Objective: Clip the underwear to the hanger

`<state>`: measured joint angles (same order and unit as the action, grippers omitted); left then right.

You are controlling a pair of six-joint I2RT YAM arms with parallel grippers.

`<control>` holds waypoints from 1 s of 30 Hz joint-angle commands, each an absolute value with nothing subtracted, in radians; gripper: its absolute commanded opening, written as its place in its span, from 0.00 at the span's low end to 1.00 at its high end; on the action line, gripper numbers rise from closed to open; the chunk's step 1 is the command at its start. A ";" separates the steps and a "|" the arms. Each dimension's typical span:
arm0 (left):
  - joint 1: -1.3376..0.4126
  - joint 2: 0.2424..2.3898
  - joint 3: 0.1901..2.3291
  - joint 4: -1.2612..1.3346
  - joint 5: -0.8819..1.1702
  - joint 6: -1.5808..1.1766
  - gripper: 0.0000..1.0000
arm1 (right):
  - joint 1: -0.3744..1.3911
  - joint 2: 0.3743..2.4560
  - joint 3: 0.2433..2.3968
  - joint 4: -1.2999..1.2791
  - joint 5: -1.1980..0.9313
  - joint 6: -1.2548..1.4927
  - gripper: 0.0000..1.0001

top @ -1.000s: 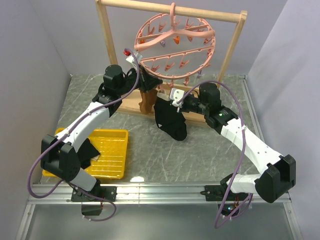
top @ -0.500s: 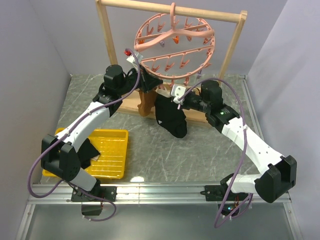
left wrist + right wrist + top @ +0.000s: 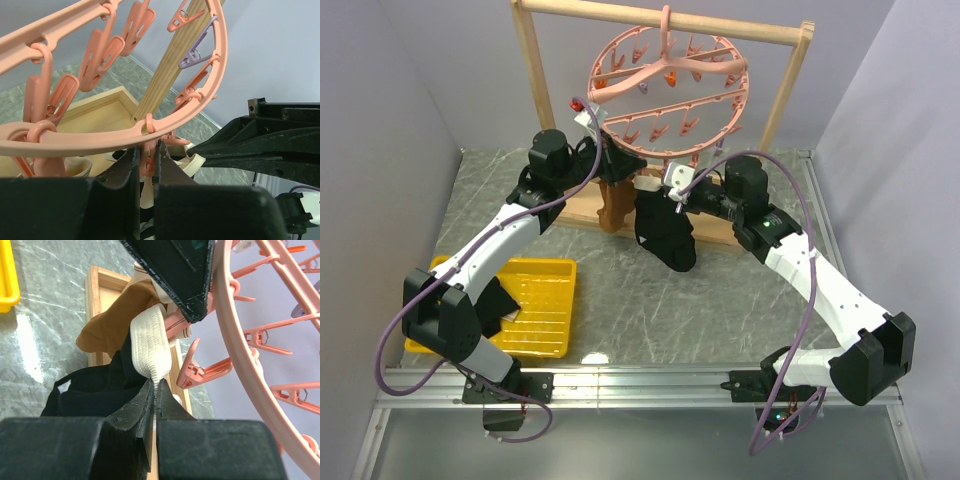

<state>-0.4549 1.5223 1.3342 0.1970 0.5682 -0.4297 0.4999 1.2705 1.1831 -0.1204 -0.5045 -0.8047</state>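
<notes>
The pink round hanger (image 3: 670, 85) hangs by its hook from the wooden frame's top bar. My left gripper (image 3: 612, 168) is under its near-left rim, shut on one dangling pink clip peg (image 3: 148, 162) below the ring (image 3: 200, 102). My right gripper (image 3: 655, 192) is shut on the cream waistband (image 3: 150, 342) of the black underwear (image 3: 666, 238), which droops below it. In the right wrist view the waistband rises right up to the peg (image 3: 176, 322) under the left gripper's fingers (image 3: 175, 270). Whether the peg bites the band cannot be told.
The pale wooden frame (image 3: 532, 90) stands at the back on its base (image 3: 95, 107). A brown-and-cream garment (image 3: 613, 200) hangs from the hanger beside the underwear. A yellow tray (image 3: 545, 300) with a dark cloth (image 3: 498, 302) sits front left.
My right gripper has carried the underwear up and back toward the hanger and the left gripper. The left arm has held still on the peg.
</notes>
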 commanded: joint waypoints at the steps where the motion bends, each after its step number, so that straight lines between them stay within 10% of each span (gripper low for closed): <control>1: -0.469 1.551 1.339 0.061 0.606 -0.419 0.11 | 0.491 1.261 1.239 -0.074 -0.486 -0.793 0.00; 19: -0.440 1.470 1.333 0.080 0.583 -0.454 0.66 | 0.486 1.282 1.250 -0.075 -0.491 -0.788 0.00; 30: -0.388 1.411 1.269 0.084 0.566 -0.462 0.69 | 0.546 1.315 1.213 -0.060 -0.477 -0.732 0.04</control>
<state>-0.4118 1.4464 1.2793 0.0677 0.5632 -0.4519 0.5201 1.3083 1.1969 -0.1120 -0.4885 -0.7700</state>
